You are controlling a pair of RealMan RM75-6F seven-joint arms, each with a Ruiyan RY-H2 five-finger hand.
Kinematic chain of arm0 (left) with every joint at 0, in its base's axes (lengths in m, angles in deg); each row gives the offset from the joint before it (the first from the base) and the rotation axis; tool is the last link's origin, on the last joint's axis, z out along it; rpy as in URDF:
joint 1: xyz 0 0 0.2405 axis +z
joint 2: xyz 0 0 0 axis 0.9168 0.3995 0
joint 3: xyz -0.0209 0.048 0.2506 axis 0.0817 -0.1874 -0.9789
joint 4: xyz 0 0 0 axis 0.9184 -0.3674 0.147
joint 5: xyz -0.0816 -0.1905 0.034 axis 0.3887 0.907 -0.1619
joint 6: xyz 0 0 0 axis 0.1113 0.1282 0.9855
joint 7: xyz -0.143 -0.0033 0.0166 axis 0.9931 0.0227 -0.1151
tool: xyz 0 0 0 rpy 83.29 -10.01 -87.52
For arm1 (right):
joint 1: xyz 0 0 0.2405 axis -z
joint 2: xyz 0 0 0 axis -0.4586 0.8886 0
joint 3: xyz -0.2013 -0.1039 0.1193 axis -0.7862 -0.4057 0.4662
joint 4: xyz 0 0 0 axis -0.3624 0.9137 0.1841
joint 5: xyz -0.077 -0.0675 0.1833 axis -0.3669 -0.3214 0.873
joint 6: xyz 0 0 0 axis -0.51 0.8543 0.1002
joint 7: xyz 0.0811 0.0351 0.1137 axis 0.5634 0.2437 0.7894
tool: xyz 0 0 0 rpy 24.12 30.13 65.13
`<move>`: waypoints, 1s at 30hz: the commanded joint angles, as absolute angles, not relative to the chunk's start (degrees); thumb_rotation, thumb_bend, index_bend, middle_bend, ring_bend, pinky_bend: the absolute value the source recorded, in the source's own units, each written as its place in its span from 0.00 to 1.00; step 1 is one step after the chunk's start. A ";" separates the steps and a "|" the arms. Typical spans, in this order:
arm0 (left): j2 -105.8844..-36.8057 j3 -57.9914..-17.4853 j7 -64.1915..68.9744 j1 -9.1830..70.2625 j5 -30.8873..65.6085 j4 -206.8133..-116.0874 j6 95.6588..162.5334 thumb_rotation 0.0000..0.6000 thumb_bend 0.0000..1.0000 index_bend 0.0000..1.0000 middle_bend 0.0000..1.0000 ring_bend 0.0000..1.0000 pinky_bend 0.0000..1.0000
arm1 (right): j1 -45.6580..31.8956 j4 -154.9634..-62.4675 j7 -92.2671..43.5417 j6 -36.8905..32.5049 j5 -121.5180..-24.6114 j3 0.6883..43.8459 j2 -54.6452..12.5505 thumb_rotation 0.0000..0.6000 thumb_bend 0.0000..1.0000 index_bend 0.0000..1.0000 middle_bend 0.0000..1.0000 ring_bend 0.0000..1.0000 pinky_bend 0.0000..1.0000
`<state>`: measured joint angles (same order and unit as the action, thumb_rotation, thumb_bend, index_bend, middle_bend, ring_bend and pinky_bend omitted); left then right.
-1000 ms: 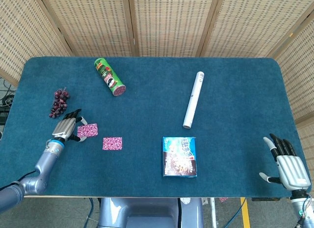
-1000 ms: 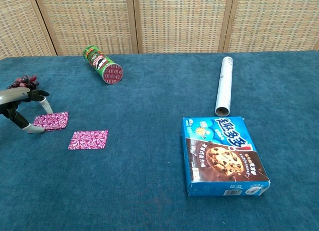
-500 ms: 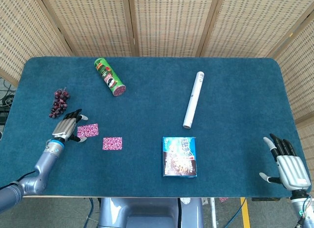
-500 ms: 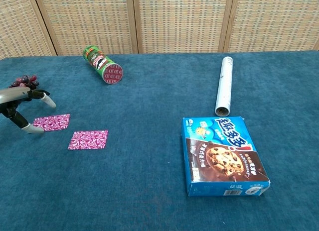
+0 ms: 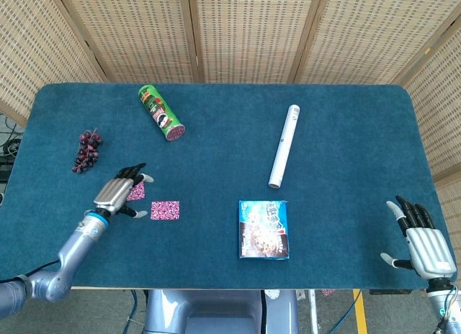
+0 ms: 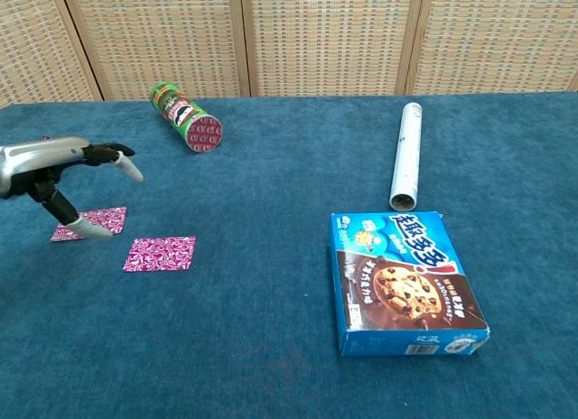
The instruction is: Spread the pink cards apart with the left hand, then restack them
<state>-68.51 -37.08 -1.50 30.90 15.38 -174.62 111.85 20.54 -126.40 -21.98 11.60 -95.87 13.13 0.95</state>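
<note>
- My left robot hand [image 6: 63, 166] hangs over the near-left part of the counter [image 5: 346, 140], fingers spread wide and holding nothing. One fingertip hovers above the table, clear of the far pink card [image 6: 91, 222].
- The two pink cards lie apart: the far one mostly under my palm in the head view, the near pink card [image 5: 165, 210] just to its right, flat on the blue cloth.
- The spreading looks done, so restacking is what I judge comes next.
- A thin card lying flat on soft cloth gives me no edge to get under; my fingertips may slide over it or push it away.
- If I press too hard, the cloth could bunch and the card could bend.
- Dragging one card toward the other could nudge the second along, so they overlap crooked and never stack.
- The grapes [image 5: 86, 150] sit a little beyond my hand; a wide sweep might knock them.
- My right robot hand [image 5: 423, 242] rests open at the counter's near-right corner, well apart from everything.
</note>
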 commanded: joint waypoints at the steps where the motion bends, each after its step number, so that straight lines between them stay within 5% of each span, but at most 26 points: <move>1: -69.21 -37.05 -7.44 29.34 19.14 -178.31 113.57 1.00 0.15 0.25 0.00 0.00 0.00 | 20.53 -126.38 -21.88 11.59 -95.88 13.14 0.96 1.00 0.00 0.00 0.00 0.00 0.00; 30: -79.79 -38.15 -18.02 26.45 32.72 -173.82 117.30 1.00 0.16 0.32 0.00 0.00 0.00 | 20.46 -126.19 -20.14 11.34 -96.22 12.93 1.27 1.00 0.00 0.00 0.00 0.00 0.00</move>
<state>-79.77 -38.14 -18.00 26.46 32.70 -173.84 117.29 20.46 -126.19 -20.12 11.35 -96.22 12.93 1.27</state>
